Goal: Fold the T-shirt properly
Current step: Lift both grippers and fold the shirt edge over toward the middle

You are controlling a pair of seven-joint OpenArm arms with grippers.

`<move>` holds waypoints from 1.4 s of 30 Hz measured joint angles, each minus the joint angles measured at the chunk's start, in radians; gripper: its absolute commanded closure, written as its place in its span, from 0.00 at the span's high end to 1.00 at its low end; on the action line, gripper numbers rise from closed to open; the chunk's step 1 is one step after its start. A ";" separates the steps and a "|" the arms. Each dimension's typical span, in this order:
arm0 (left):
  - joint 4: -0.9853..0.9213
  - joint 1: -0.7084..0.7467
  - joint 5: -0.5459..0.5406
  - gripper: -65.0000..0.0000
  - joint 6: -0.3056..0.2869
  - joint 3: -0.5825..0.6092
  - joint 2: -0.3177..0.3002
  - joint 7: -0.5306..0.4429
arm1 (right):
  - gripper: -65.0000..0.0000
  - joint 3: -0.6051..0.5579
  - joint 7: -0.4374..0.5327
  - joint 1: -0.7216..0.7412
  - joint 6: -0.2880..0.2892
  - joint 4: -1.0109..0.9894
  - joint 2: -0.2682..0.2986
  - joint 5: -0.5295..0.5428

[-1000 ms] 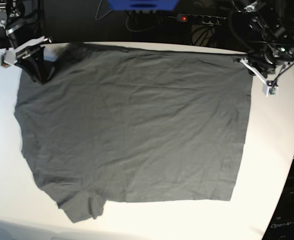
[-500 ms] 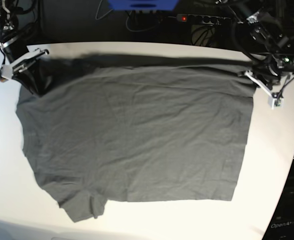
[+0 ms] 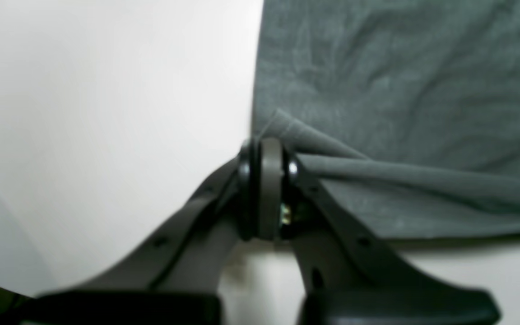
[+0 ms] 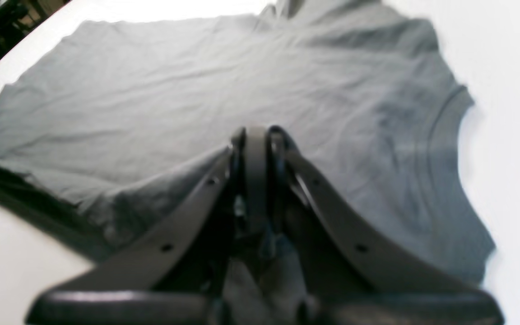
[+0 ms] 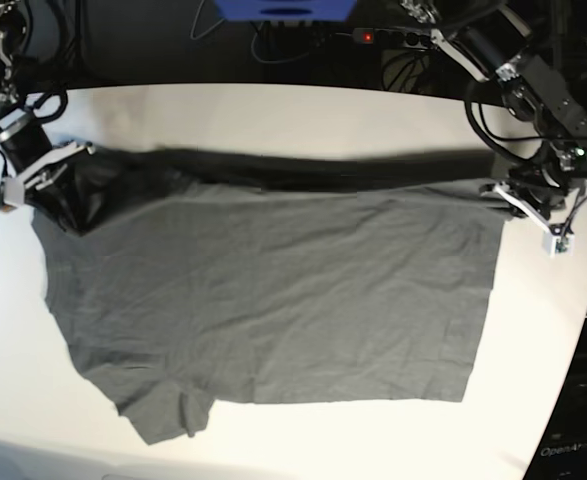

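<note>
Overhead, a dark grey T-shirt [image 5: 273, 300] lies spread on a white table [image 5: 563, 330]. Its far edge is lifted and rolled toward the near side, held at both corners. 2 grippers pinch the cloth: the left gripper [image 5: 508, 195] and the right gripper [image 5: 58, 185], each clamped tight.

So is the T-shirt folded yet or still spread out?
Mostly spread: the T-shirt lies flat, only its far edge lifted by both hands; no fold laid yet.

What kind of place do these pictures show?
Probably a robotics lab: a white table with a T-shirt spread on it, a power strip and loose cables behind.
</note>
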 measured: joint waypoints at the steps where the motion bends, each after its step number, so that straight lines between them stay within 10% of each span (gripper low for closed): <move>1: 0.000 -0.008 0.000 0.03 0.000 0.000 0.001 0.000 | 0.00 0.000 -0.007 0.012 0.003 0.000 0.000 0.000; 31: -0.172 -0.233 0.008 0.03 0.000 0.055 -0.025 -0.009 | 0.00 -0.003 -0.163 0.257 0.010 -0.105 0.011 0.000; 42: -0.236 -0.238 0.000 0.03 0.000 0.061 -0.037 -0.086 | 0.00 -0.001 -0.163 0.303 0.013 -0.112 -0.048 -0.230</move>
